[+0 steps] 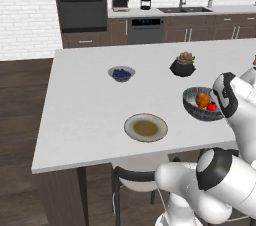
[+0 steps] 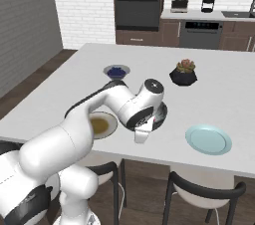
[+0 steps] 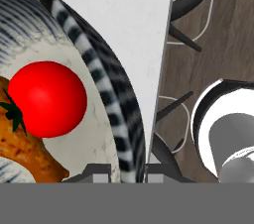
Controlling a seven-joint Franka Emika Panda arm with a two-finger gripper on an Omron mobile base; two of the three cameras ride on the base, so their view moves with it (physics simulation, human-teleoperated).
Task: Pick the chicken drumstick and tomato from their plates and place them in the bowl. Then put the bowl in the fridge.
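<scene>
The dark ribbed bowl (image 1: 193, 110) stands near the counter's right front edge. Inside it lie the orange-brown chicken drumstick (image 1: 202, 99) and the red tomato (image 1: 212, 106). In the hand view the tomato (image 3: 47, 99) rests against the drumstick (image 3: 25, 153) on the bowl's speckled inside. My gripper (image 3: 128, 172) is shut on the bowl's striped rim (image 3: 111, 89), one finger inside and one outside. The beige plate (image 1: 145, 127) and the light-blue plate (image 2: 208, 139) lie bare on the counter. The fridge is out of view.
A small blue-filled bowl (image 1: 121, 73) and a black plant pot (image 1: 183, 65) stand further back on the white counter (image 1: 85, 105). Dark stools (image 2: 199, 194) stand below the counter's front edge, close under the bowl. Oven, sink and cabinets line the back wall.
</scene>
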